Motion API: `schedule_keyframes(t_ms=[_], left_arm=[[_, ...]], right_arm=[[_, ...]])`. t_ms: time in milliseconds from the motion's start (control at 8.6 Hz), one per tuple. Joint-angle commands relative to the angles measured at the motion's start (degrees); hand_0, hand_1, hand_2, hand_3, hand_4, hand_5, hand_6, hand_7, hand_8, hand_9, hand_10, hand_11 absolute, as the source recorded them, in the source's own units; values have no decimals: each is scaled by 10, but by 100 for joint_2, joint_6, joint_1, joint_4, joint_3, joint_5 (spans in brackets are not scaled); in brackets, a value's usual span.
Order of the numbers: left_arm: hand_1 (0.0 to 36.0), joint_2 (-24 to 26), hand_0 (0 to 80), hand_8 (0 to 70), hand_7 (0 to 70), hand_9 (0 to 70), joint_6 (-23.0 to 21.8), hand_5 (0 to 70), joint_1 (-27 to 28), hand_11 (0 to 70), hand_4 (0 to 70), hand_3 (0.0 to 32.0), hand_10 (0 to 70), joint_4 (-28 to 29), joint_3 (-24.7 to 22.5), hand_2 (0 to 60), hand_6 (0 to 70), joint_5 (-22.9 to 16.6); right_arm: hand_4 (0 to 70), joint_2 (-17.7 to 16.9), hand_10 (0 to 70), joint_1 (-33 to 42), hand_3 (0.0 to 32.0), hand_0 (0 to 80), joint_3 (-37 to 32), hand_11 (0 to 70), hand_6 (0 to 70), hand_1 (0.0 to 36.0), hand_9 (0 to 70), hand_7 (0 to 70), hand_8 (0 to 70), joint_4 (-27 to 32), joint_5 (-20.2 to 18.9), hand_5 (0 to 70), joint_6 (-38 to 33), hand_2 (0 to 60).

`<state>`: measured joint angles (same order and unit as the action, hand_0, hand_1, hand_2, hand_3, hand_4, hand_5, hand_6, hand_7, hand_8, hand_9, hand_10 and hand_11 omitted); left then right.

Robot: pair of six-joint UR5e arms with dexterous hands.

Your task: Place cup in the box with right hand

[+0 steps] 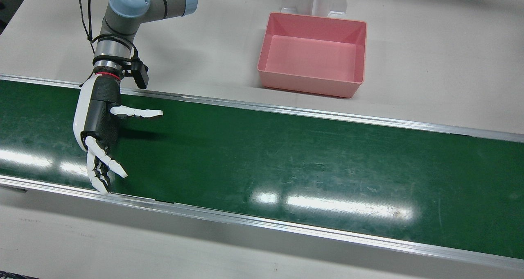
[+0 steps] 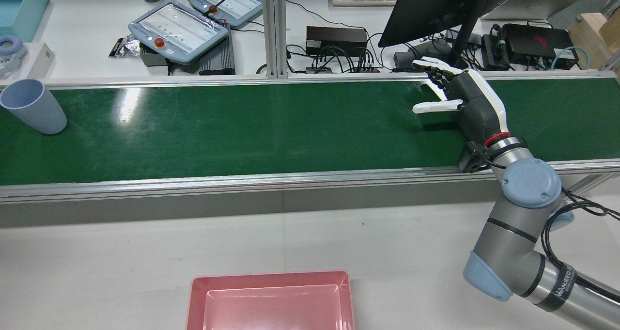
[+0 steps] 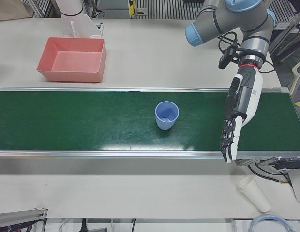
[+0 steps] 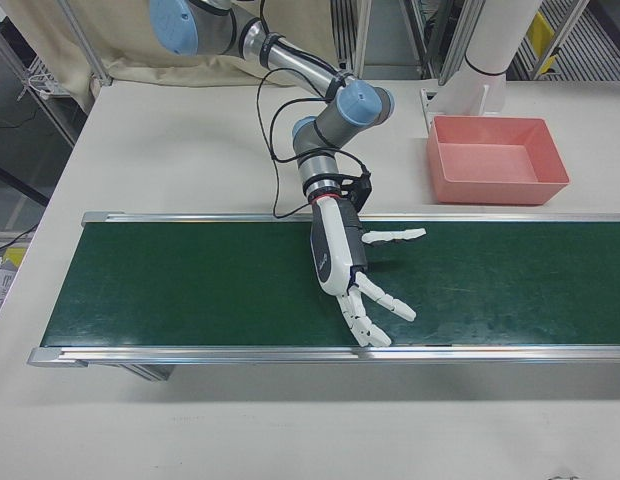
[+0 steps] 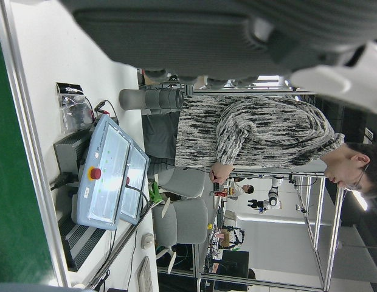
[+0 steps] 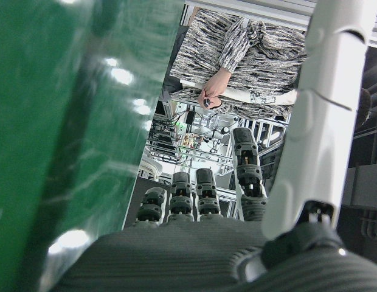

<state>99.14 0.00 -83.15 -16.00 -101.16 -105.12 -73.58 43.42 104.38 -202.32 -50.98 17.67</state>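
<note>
Cup (image 2: 33,106), pale blue plastic, stands upright and open-mouthed on the green belt surface (image 2: 242,131), well apart from the right robot hand (image 2: 465,102), which hovers over the belt empty with fingers spread. It looks light, stiff and smooth-walled, so likely to tip or slip; a wrap around the mid-wall seems safest. The pink box (image 2: 271,301) waits empty on the pale surface beside the belt. The left robot hand is open and raised; whether it is moving cannot be told.

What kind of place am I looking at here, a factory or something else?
Probably a robotics lab or test station, not a working factory. A short green conveyor belt carries just one blue cup; robot control tablets, a monitor and loose cabling crowd the desk behind; the right hand waits open over the belt.
</note>
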Motion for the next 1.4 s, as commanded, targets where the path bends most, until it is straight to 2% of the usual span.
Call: schedule_keyframes(t_ms=[0, 233, 349, 581, 698, 1047, 1279], left_arm=[[0, 0, 0, 0, 0, 0, 0, 0, 0, 0, 0, 0, 0, 0, 0, 0, 0, 0], [0, 0, 0, 0, 0, 0, 0, 0, 0, 0, 0, 0, 0, 0, 0, 0, 0, 0], [0, 0, 0, 0, 0, 0, 0, 0, 0, 0, 0, 0, 0, 0, 0, 0, 0, 0], [0, 0, 0, 0, 0, 0, 0, 0, 0, 0, 0, 0, 0, 0, 0, 0, 0, 0], [0, 0, 0, 0, 0, 0, 0, 0, 0, 0, 0, 0, 0, 0, 0, 0, 0, 0], [0, 0, 0, 0, 0, 0, 0, 0, 0, 0, 0, 0, 0, 0, 0, 0, 0, 0], [0, 0, 0, 0, 0, 0, 0, 0, 0, 0, 0, 0, 0, 0, 0, 0, 0, 0]], right_arm=[[123, 2, 62, 0, 0, 581, -31, 111, 70, 156, 172, 233, 110, 0, 1, 80, -1, 25], [96, 2, 63, 0, 0, 564, -31, 113, 71, 184, 173, 237, 110, 0, 1, 80, 8, 65], [135, 2, 66, 0, 0, 582, -31, 116, 72, 156, 174, 239, 111, 0, 1, 80, 8, 25], [92, 11, 62, 0, 0, 558, -31, 110, 71, 193, 174, 239, 111, 0, 1, 79, 8, 79], [165, 11, 61, 0, 0, 594, -31, 109, 72, 140, 175, 242, 111, 0, 1, 79, 8, 0], [109, 11, 62, 0, 0, 567, -23, 111, 72, 187, 175, 242, 112, 0, -8, 80, -1, 71], [135, 11, 59, 0, 0, 587, -31, 106, 72, 163, 174, 240, 112, 0, -8, 80, -1, 28]])
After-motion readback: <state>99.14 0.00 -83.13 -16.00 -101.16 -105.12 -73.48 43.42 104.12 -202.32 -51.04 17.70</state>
